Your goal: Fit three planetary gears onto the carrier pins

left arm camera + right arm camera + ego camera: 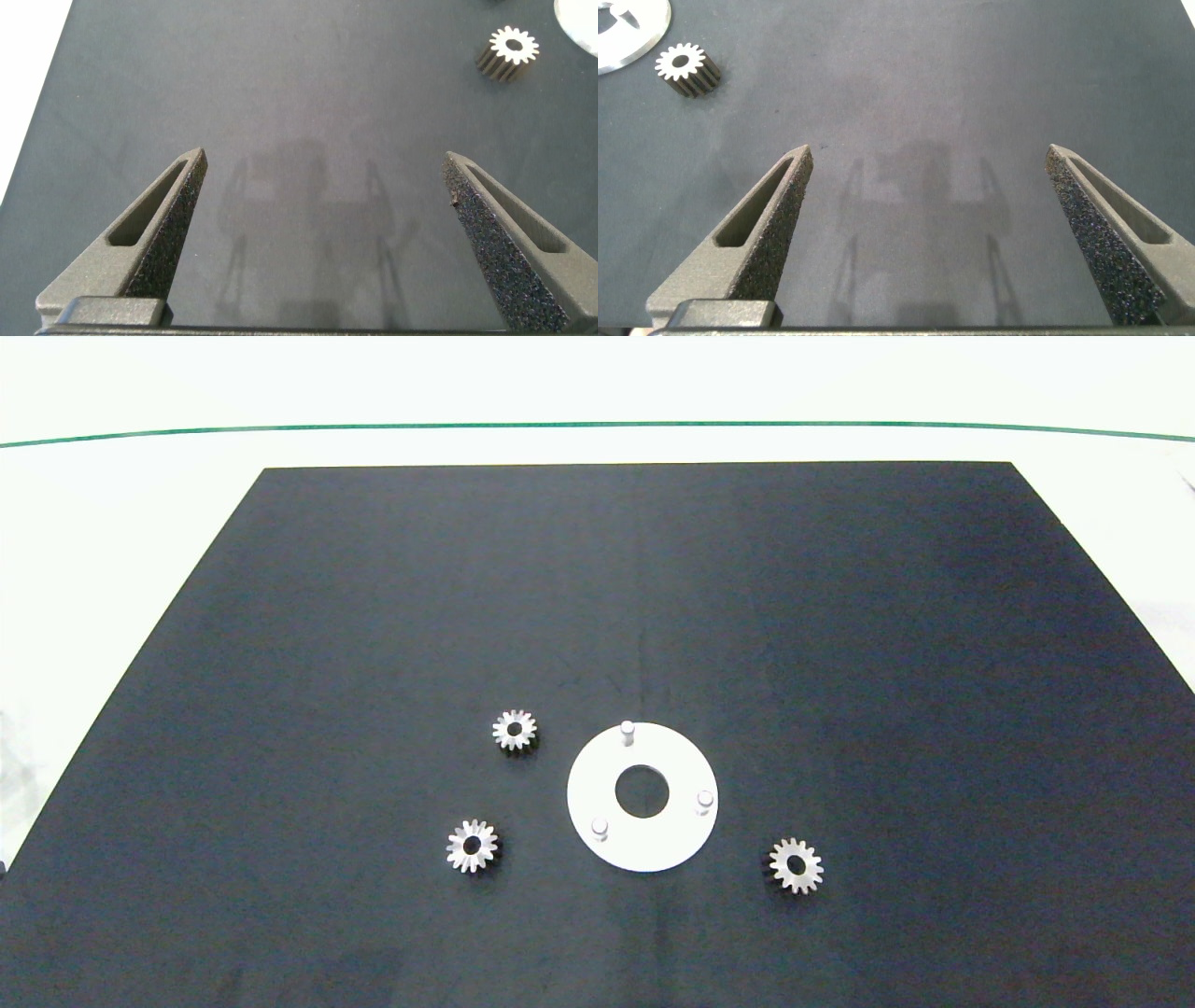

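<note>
Three silver planetary gears lie flat on the black mat: one (514, 730) left of the disc, one (472, 847) at the front left, one (795, 865) at the front right. Between them rests the white ring-shaped disc (597, 775) with three upright carrier pins (627, 732), (599, 827), (705, 800), all bare. Neither arm shows in the head view. My left gripper (324, 157) hovers open over bare mat, a gear (512, 51) and the disc's edge (584, 14) ahead of it. My right gripper (930, 149) is open too, with a gear (687, 67) and the disc (626, 33) beyond.
The black mat (840, 616) covers most of the white table (140, 504). A thin green line (597, 426) crosses the table beyond the mat's far edge. Bare mat stretches behind the disc and to both sides.
</note>
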